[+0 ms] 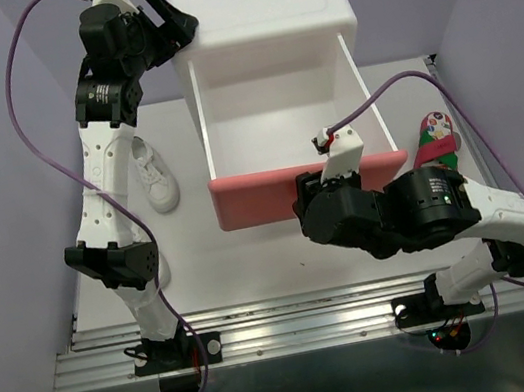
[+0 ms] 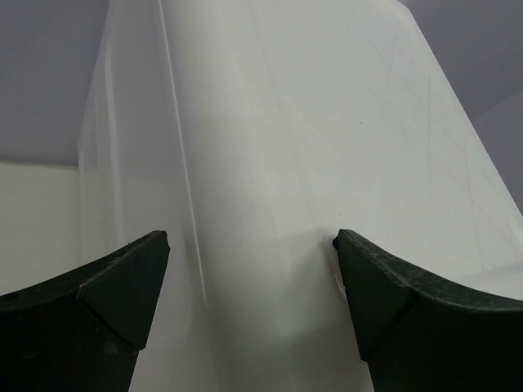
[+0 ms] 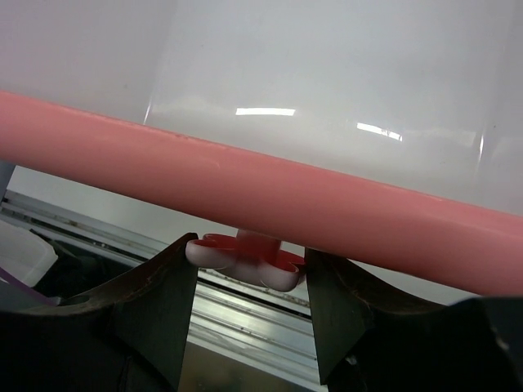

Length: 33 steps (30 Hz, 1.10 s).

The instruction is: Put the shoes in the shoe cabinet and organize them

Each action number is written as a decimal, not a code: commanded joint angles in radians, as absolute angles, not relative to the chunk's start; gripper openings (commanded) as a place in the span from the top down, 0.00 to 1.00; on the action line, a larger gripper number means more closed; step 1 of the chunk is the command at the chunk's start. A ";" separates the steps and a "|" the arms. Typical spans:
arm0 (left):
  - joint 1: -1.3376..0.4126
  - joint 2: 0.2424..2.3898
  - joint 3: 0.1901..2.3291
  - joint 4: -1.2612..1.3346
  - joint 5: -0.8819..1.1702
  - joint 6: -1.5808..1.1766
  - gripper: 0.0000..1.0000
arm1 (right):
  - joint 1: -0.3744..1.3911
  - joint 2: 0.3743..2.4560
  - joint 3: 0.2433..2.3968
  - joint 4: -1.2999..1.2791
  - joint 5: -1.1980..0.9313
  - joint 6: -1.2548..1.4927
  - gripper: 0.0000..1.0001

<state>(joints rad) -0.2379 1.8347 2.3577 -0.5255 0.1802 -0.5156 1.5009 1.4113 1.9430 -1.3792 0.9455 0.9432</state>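
The shoe cabinet (image 1: 253, 0) is a white chest at the back middle. Its pink-fronted drawer (image 1: 253, 203) is pulled far out towards me, and the part of its white inside that shows holds nothing. My right gripper (image 1: 313, 187) is at the drawer front, shut on the bunny knob (image 3: 245, 261), which sits between its fingers (image 3: 167, 302). My left gripper (image 1: 178, 20) is open, its tips against the cabinet's left wall (image 2: 310, 122). A white sneaker (image 1: 154, 177) lies left of the drawer. A red flip-flop (image 1: 434, 137) lies to its right.
The white table (image 1: 253, 258) ends at a metal rail (image 1: 305, 325) along the near edge, where both arm bases are bolted. Purple walls close in on both sides. A purple cable (image 1: 14, 87) loops off the left arm.
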 commanded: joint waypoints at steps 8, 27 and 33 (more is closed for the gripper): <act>-0.232 1.875 2.306 -0.752 0.104 -0.416 0.07 | 1.519 1.387 1.983 -1.390 0.899 0.930 0.57; -0.232 1.882 2.304 -0.750 0.110 -0.417 0.07 | 1.519 1.417 2.218 -0.984 0.460 0.594 0.00; -0.232 1.871 2.304 -0.752 0.109 -0.417 0.06 | 1.519 1.471 2.313 -0.813 0.654 0.430 0.00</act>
